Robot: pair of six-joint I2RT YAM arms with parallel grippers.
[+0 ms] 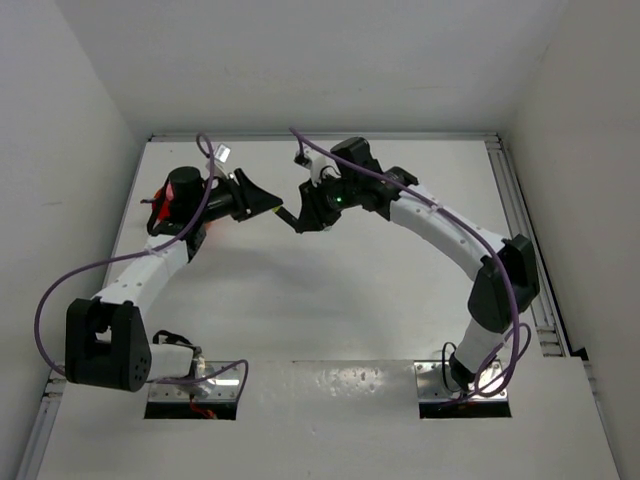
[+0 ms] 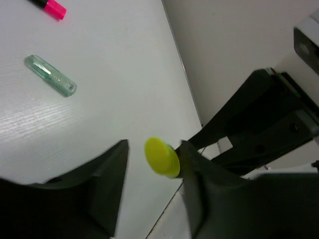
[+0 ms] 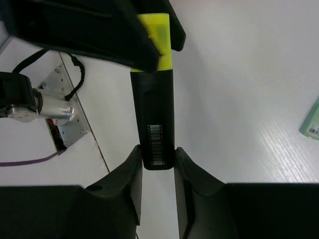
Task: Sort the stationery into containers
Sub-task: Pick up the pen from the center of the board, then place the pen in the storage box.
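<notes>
white table (image 1: 330, 300), white walls on three sides, both arms reaching to its far half and meeting nose to nose.

finding 1, right gripper (image 3: 157, 152): jaws closed on the butt end of a black highlighter (image 3: 156, 109), just below its barcode label. grip looks square, with a finger on either flat.

finding 2, axis: the highlighter runs straight out ahead of the right gripper, its yellow cap (image 2: 160, 156) at the far end, pointing into the left gripper (image 2: 153, 149). it is held off the table.

finding 3, left gripper: jaws parted, straddling the cap and holding nothing. one finger is touching or just beside the cap; the other stands clearly apart. judgement: a hand-over is in hand, and the coming move is for the left jaws to close across the cap end before the right lets go.

finding 4, container: an orange-red shape, taken for the bowl (image 1: 162, 203), lies behind the left gripper, under that arm's wrist. the left arm is plainly the nearer. it is mostly hidden, so its contents cannot be told.

finding 5, loose stock: a pale green piece (image 2: 51, 75) lies flat on the table ahead of the left gripper. a pink-tipped marker (image 2: 54, 9) lies beyond it, well apart from the bowl.

risk: a one-sided grip on the cap could tilt the highlighter.
</notes>
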